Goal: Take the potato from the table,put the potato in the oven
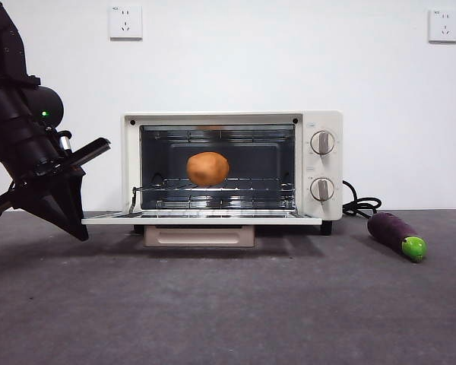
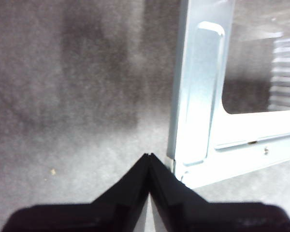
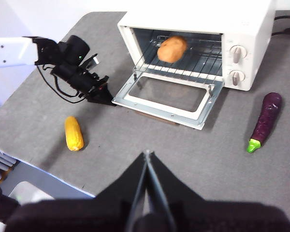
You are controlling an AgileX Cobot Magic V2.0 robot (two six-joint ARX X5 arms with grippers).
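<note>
The orange-brown potato [image 1: 207,168] [image 3: 172,49] lies on the wire rack inside the cream-white oven [image 1: 319,129] [image 3: 241,24]. The oven's door [image 1: 201,217] [image 3: 164,94] hangs fully open and flat, just above the grey table [image 1: 213,304]. My left gripper [image 1: 82,234] [image 2: 149,155] [image 3: 108,100] is shut and holds nothing. Its tip is low beside the left front corner of the open door [image 2: 198,96]. My right gripper [image 3: 147,153] is shut and empty, high above the table's front, well away from the oven.
A purple eggplant [image 1: 395,234] [image 3: 266,118] with a green tip lies on the table right of the oven, near the black cord [image 1: 361,205]. A yellow corn cob [image 3: 73,133] lies at the front left, close to the table's edge.
</note>
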